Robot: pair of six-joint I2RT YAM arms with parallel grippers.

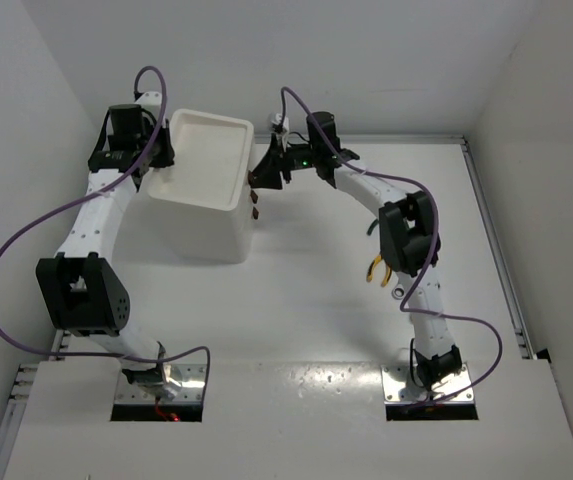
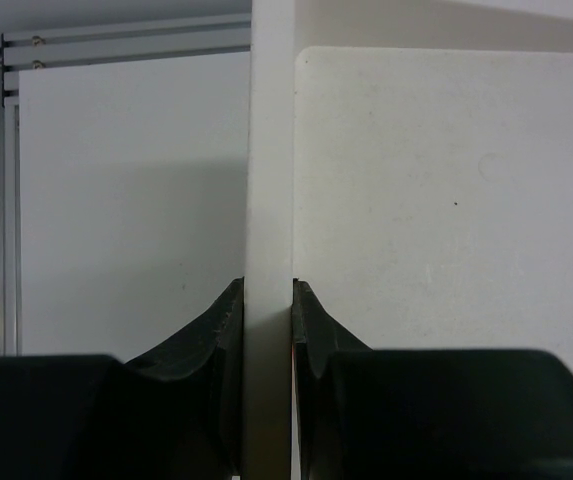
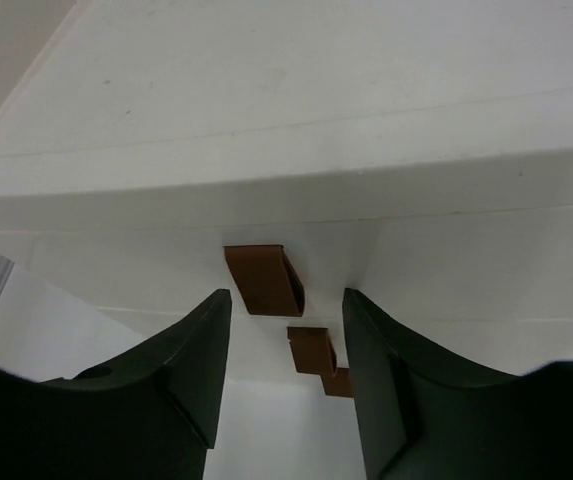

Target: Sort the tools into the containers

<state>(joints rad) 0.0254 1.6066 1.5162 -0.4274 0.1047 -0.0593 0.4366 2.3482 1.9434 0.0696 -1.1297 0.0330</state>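
The white counter [image 1: 316, 310] is occupied at its far left by a white cabinet [image 1: 201, 230], which is topped with a shallow tray [image 1: 211, 150]. The tray is clamped at its left rim by the left pincer [image 2: 268, 292]. The right pincer [image 3: 286, 300] is held apart, just before the uppermost of three dark red drawer handles [image 3: 264, 278]; contact cannot be told. Yellow-handled pliers [image 1: 375, 270] and a silver wrench [image 1: 399, 292] are seen on the counter beneath the right arm [image 1: 406, 235], well apart from the cabinet.

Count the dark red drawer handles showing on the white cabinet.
3, stacked down the cabinet face toward the right gripper: top handle, middle handle, and lowest handle, partly behind a finger. Others lower down may be hidden.
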